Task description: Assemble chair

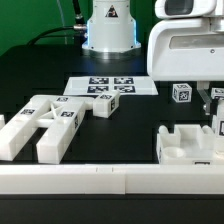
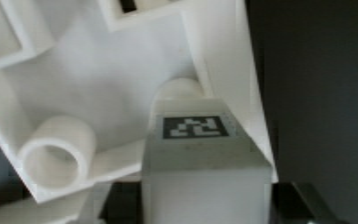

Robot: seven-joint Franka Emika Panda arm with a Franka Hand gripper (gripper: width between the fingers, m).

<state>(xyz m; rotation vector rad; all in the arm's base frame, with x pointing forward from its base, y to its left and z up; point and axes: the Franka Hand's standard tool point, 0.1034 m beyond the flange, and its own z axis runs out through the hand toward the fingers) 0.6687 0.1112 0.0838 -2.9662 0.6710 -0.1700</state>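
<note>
My gripper [image 1: 214, 118] hangs at the exterior view's right, low over a white slotted chair panel [image 1: 188, 146]. In the wrist view the gripper [image 2: 202, 198] is shut on a white chair bar [image 2: 197, 150] with a square tag on it; the dark fingers [image 2: 123, 198] press its two sides. Past the bar lies the white slotted panel [image 2: 123, 70] with a round peg [image 2: 59, 156]. At the exterior view's left lie crossed white chair pieces [image 1: 48, 122] and a tagged block [image 1: 104, 103]. The held bar is mostly cut off by the right edge of the exterior view.
The marker board [image 1: 110, 87] lies flat at the middle back. A small tagged cube [image 1: 182, 92] stands beside it. A long white bar [image 1: 100, 181] runs along the front edge. The arm's base [image 1: 108, 30] stands at the back.
</note>
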